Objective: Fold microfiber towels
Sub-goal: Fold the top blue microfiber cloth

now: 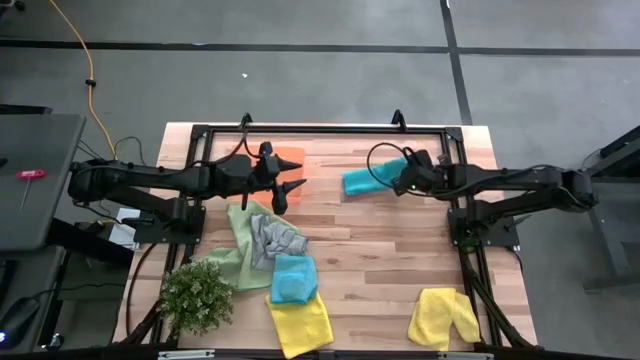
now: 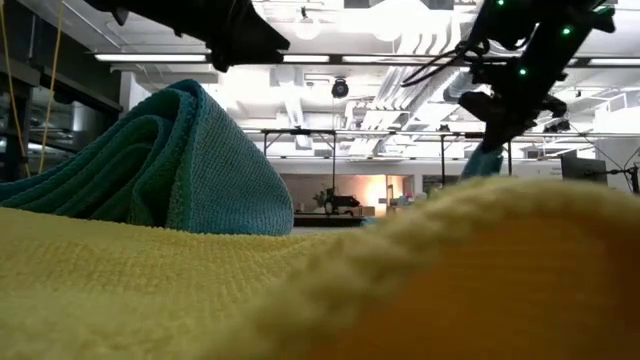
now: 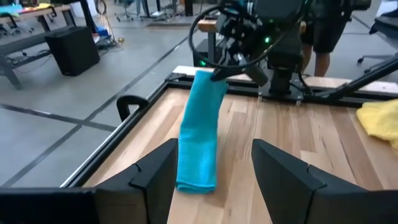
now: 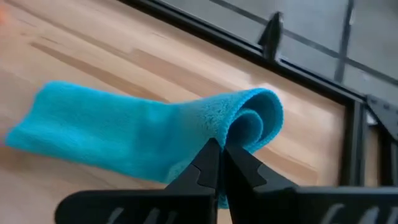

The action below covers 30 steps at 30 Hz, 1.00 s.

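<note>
A folded teal-blue towel [image 1: 368, 179] lies on the wood table [image 1: 400, 250] at the far middle. My right gripper [image 1: 404, 180] is shut on its right end. My left gripper [image 1: 290, 192] is open and empty above the right part of the orange tray [image 1: 291, 158], pointing at that towel [image 3: 199, 137]. A light green towel [image 1: 232, 255], a grey one [image 1: 272, 238], a second teal one [image 1: 293, 279] and a yellow one [image 1: 300, 320] lie overlapped at the near left. Another yellow towel [image 1: 443, 316] lies at the near right. My right gripper pinches the teal towel's curled-over right end [image 4: 249, 127] between its two shut fingers, on a fold of several layers. The fingers slant down from the table's right. That end [image 3: 208, 84] is raised, and the towel slopes down to its left end [image 3: 196, 180], which lies on the table.
A small bushy green plant [image 1: 197, 295] stands at the near left corner. A black metal frame [image 1: 330, 128] runs along the table's far edge and sides. Bare wood lies in the middle [image 1: 380, 240] between the towel pile and the near-right yellow towel.
</note>
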Motion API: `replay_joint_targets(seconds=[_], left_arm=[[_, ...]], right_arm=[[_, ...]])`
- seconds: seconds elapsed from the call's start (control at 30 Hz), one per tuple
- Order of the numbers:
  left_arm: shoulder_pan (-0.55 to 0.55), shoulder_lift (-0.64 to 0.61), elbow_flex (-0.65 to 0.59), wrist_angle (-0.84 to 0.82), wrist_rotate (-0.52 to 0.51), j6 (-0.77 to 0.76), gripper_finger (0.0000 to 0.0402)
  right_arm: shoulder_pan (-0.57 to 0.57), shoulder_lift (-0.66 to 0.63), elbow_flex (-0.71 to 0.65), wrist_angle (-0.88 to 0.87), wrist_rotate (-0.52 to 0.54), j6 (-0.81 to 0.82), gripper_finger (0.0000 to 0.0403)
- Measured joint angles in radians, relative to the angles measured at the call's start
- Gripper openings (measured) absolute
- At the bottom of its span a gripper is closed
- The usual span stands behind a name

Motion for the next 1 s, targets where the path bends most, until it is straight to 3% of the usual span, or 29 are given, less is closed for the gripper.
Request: replay_joint_targets(seconds=[0.2,0.53,1.0], left_arm=[[0.0,0.0,0.0,0.017,-0.006,0.0,0.0195],[0.0,0.0,0.0,0.017,-0.026,0.0,0.0195],[0.0,0.001,0.0,0.018,-0.026,0.018,0.0195]], right_arm=[[-0.012,0.092,0.0,0.21,-0.128,-0.095,0.0],[-0.013,0.353,0.001,0.62,-0.294,-0.232,0.0],[-0.047,0.593,0.001,0.998,-0.516,-0.224,0.0]])
